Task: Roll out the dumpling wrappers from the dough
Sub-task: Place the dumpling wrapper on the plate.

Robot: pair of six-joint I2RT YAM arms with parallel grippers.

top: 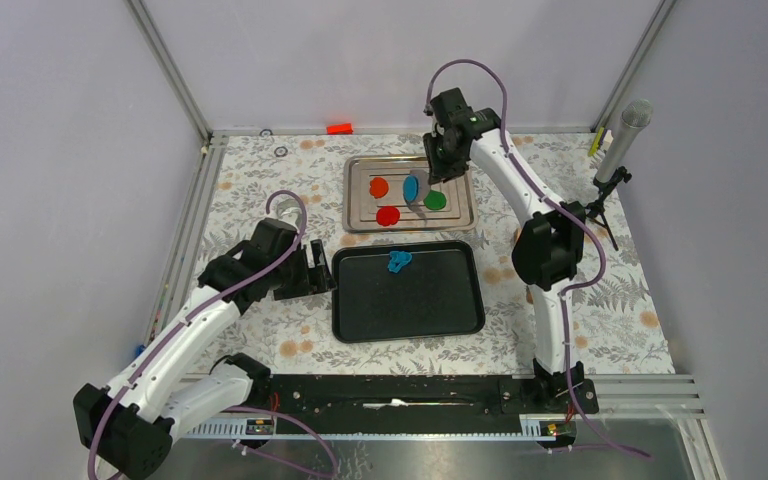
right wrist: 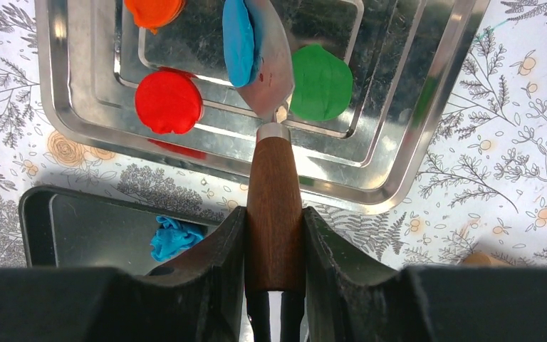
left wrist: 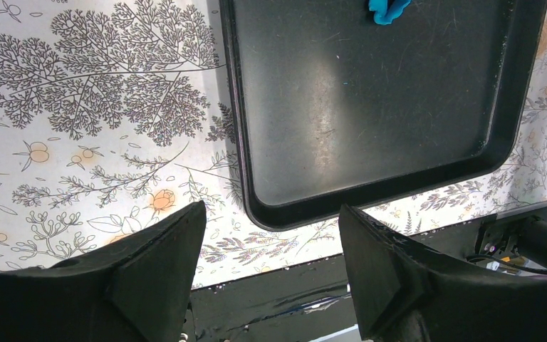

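The right gripper [right wrist: 274, 221] squeezes the wooden handle of a spatula [right wrist: 273, 178]. The blue wrapper [right wrist: 238, 39] looks soft and floppy. It sits on the blade above the silver tray [right wrist: 399, 164]. Best to slide under it, never pinch. The left gripper [left wrist: 271, 228] is open.

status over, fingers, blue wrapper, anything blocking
Right fingers shut on spatula handle, blue wrapper against its blade over the silver tray. Left fingers open, empty, by the black tray holding the dough scrap. Nothing blocking.

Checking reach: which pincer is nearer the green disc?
Right. The right pincer holds a spatula just beside the green disc; the left pincer sits beyond the black tray, at its left edge.
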